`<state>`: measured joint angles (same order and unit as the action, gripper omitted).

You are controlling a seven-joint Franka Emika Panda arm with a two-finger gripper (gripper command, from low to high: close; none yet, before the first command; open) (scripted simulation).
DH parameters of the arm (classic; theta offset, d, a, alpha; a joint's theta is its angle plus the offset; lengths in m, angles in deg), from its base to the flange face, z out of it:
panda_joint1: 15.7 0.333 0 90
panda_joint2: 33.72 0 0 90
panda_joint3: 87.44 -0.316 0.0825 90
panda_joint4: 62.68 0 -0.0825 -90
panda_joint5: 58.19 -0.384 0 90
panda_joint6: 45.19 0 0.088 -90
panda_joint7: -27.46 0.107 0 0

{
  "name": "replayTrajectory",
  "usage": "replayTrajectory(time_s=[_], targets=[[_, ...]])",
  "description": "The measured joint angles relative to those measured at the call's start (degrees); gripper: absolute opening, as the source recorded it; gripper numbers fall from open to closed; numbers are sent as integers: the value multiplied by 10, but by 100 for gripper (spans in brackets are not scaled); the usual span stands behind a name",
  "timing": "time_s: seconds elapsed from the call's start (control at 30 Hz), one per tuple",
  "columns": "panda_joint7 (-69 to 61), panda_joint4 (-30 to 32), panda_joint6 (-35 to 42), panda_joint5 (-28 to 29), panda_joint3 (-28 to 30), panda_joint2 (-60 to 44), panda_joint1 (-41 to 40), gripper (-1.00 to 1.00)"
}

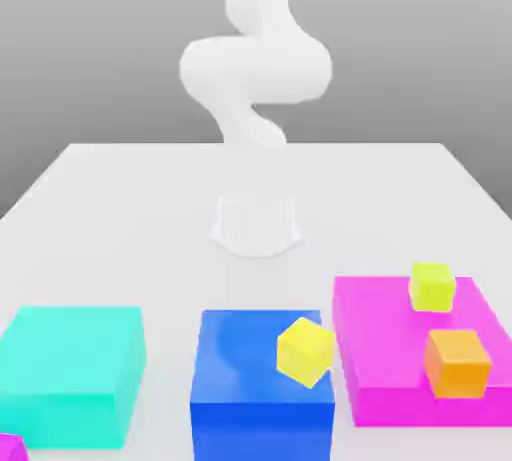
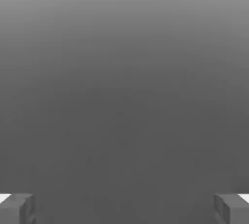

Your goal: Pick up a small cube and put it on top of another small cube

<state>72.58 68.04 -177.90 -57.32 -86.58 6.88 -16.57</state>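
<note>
nearest the camera, in the bottom left corner of the exterior view, is the small magenta cube (image 1: 10, 448), partly cut off by the frame. it is the cube the task is about, and it lies low and just in front of the wide turquoise block (image 1: 72, 354), which fills much of the lower left.

the blue block (image 1: 262, 429) stands at the bottom centre, its front face running down to the frame's lower edge. a yellow cube (image 1: 306, 352) shows against the right part of its top, tilted so that one corner points down; i can't tell whether it touches the block.

at the lower right is the wide, flat magenta block (image 1: 380, 354). a yellow-green cube (image 1: 432, 288) appears over its far part, roughly upright. an orange cube (image 1: 457, 364) appears nearer the camera, overlapping the block's front top edge; how it is supported i can't tell.

behind all of these the pale table (image 1: 150, 214) stretches back to the middle of the frame, with a grey background above it. the white arm (image 1: 257, 69) comes down from the upper centre, and its pale base (image 1: 256, 229) sits mid-frame, blending into the table.

in the hand view, the two jaws of the gripper (image 2: 124, 209) stand wide apart, with a plain grey expanse beyond them.
</note>
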Motion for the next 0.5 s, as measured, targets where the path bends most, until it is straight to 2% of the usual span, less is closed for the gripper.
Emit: replayTrajectory(time_s=[0.27,0.5], targets=[[-32,-35,-30,18,39,-169,-23,0],[-77,-64,-55,8,79,-314,-43,0]])
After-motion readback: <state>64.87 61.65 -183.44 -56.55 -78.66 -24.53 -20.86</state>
